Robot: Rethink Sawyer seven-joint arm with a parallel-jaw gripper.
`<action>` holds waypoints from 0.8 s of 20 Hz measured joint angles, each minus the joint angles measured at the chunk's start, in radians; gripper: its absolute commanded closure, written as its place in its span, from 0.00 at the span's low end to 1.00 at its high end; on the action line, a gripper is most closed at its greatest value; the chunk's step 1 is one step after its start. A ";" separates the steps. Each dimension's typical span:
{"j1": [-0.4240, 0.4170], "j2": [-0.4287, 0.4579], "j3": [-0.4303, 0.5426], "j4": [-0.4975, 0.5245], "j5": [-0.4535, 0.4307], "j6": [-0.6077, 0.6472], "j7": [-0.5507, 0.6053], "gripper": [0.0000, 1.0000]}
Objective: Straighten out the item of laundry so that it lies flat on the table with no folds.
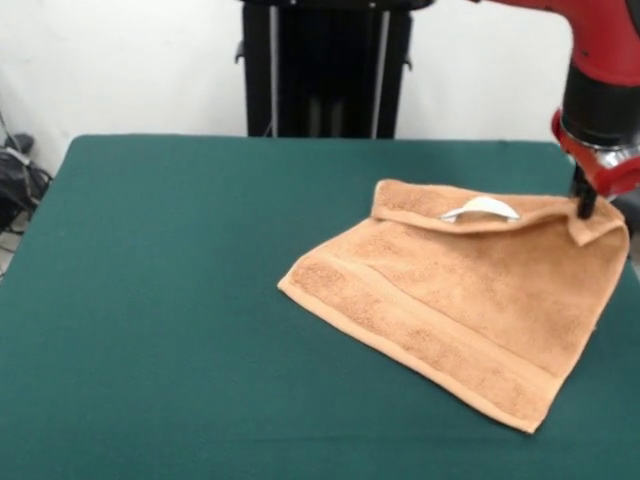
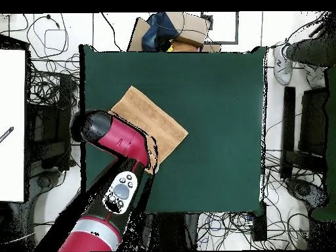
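Observation:
The light orange-brown towel (image 1: 470,295) lies on the right part of the green table (image 1: 160,300). Its far edge is folded over toward me in a narrow strip, and a white label (image 1: 482,209) sits on that strip. The rest lies mostly flat, with a woven band near its near edge. My gripper (image 1: 584,205) comes down from the red arm and touches the folded strip's right corner. In the overhead view the towel (image 2: 152,121) lies near the table's (image 2: 216,118) left side. The arm (image 2: 121,141) covers the towel's lower left corner and hides the gripper.
The black pedestal (image 1: 325,70) stands behind the table. The towel's right corner is close to the table's right edge in the front view. In the overhead view, cables, a cardboard box (image 2: 190,29) and a person's shoes (image 2: 285,62) lie off the table.

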 measured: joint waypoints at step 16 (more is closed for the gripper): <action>0.047 0.012 -0.008 0.000 0.000 0.000 0.001 0.00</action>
